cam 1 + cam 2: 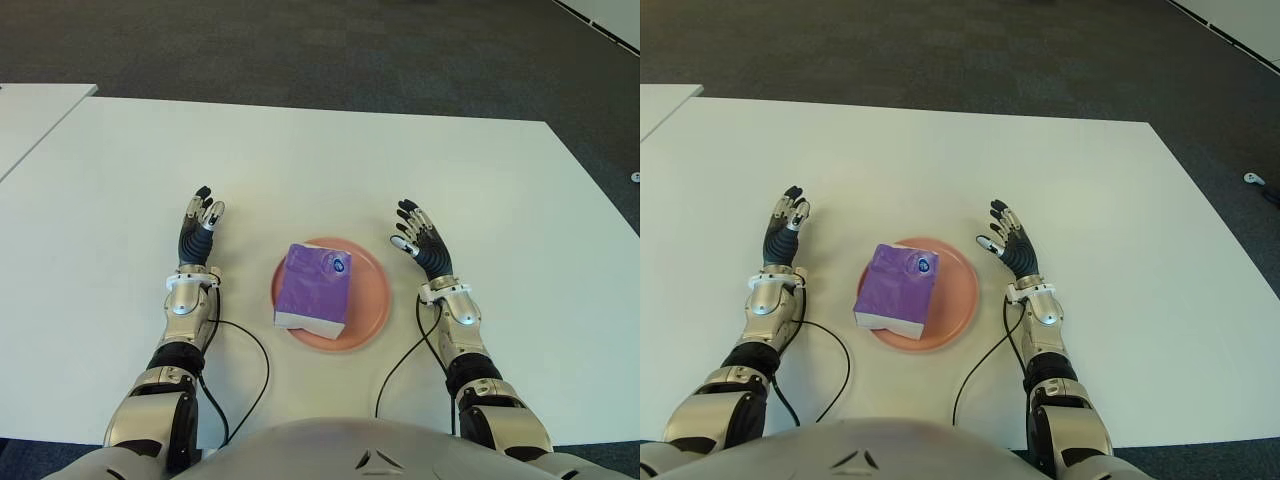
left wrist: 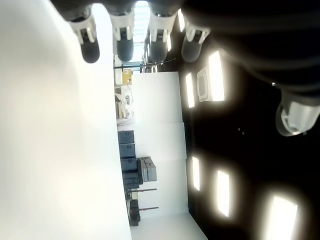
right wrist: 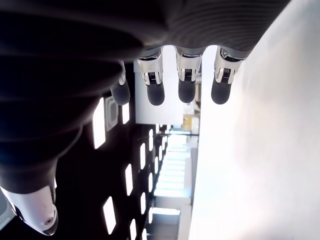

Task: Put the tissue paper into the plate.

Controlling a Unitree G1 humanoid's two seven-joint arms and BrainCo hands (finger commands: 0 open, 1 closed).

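Tissue pack (image 1: 315,287), purple with a white lower edge, lies inside the pink plate (image 1: 372,300), tilted slightly and covering the plate's left half; you can see its near corner reaching the plate's front rim. The plate sits on the white bench (image 1: 300,170), directly in front of the robot's torso. Your left robot hand (image 1: 199,228) shows to the left of the plate, well apart from it, fingers extended and relaxed, holding nothing; the left wrist view confirms straight fingertips (image 2: 90,47) with nothing between them. Your right robot hand (image 1: 422,240) shows just to the right of the plate, near its rim, fingers likewise spread and empty, as the right wrist view also shows. Black cables (image 1: 255,350) run from both wrists across the bench toward the torso.
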